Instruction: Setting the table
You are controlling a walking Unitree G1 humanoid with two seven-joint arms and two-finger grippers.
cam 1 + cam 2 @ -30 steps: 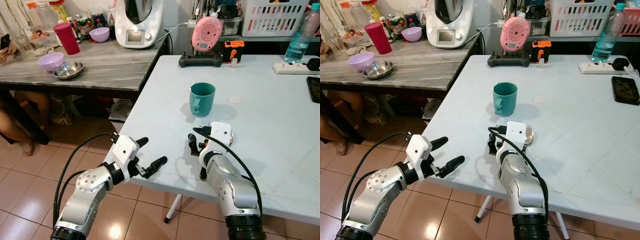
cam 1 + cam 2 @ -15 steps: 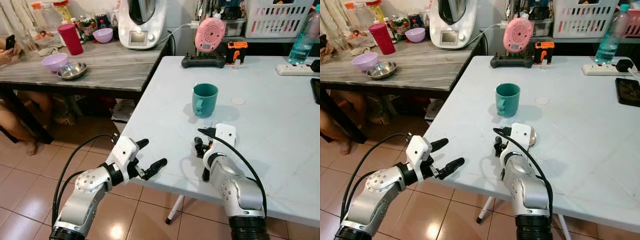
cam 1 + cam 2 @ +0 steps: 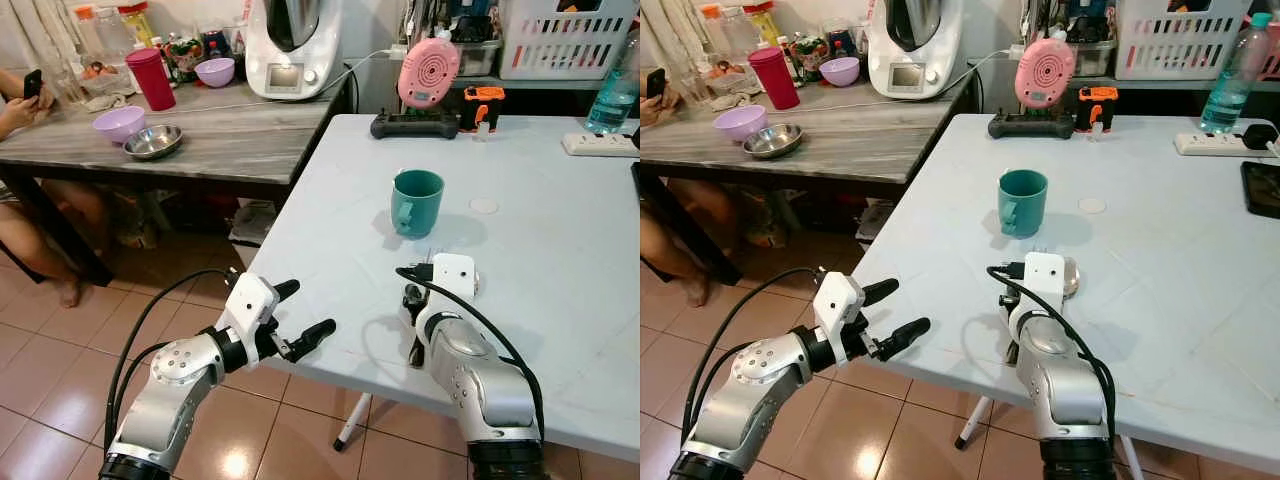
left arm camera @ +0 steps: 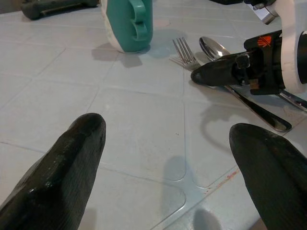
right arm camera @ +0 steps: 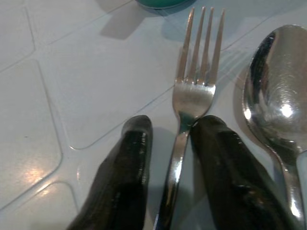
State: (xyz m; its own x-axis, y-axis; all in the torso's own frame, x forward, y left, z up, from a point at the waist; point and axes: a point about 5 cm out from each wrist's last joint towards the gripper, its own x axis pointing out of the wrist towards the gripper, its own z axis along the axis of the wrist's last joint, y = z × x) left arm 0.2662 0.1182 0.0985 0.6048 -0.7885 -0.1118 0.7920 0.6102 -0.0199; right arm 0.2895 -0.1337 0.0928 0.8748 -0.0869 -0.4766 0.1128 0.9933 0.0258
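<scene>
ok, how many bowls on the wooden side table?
3. A lilac bowl and a steel bowl sit side by side near the front edge; a purple bowl stands further back by the white appliance. More may hide in the clutter behind.

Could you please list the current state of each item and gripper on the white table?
Fork: flat on the table, handle between the right gripper's fingers.
Spoon: flat beside the fork, free.
Teal mug: upright.
Right gripper: straddling the fork's handle.
Left gripper: open, above the table's near left corner.
</scene>
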